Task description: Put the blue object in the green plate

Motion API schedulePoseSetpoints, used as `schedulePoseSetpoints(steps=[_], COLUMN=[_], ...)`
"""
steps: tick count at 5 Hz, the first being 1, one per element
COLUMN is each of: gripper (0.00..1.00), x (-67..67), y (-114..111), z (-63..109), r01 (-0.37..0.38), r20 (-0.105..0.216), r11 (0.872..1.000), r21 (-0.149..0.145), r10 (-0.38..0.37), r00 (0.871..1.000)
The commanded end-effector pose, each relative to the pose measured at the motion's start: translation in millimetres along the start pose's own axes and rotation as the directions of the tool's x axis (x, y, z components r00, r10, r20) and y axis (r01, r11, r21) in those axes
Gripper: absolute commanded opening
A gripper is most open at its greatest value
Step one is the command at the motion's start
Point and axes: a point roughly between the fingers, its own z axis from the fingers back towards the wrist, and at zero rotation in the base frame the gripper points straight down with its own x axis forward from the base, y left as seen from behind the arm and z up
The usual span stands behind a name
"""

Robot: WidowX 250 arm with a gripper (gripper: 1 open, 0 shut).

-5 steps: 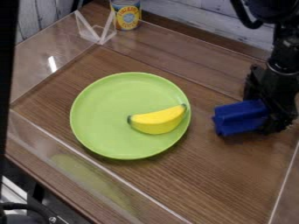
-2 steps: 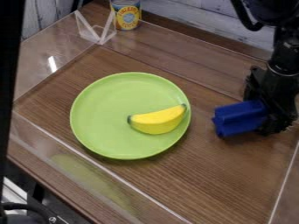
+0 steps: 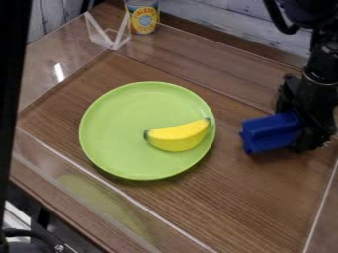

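The blue object (image 3: 270,133), a deep-blue block, lies on the wooden table right of the green plate (image 3: 117,126), a short gap from its rim. A yellow banana (image 3: 181,134) lies in the right half of the plate. My black gripper (image 3: 311,136) is down at the block's right end, touching or straddling it. The dark fingers blend together, so I cannot tell how the jaws stand or whether they grip the block.
A yellow-labelled can (image 3: 142,16) and a clear plastic stand (image 3: 106,32) are at the back left. A raised clear edge (image 3: 40,148) runs along the table's left and front sides. The arm's black body (image 3: 317,69) rises at the right.
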Motion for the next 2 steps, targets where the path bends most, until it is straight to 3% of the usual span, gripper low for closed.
schedulePoseSetpoints(steps=[1, 2], gripper=[0.0, 0.0], x=[10.0, 7.7], y=[7.1, 7.5], z=[19.0, 24.1], r01=[0.0, 0.005], r20=[0.052, 0.043], r11=[1.0, 0.999], r21=[0.028, 0.034], r10=[-0.001, -0.006], r00=[0.999, 0.999])
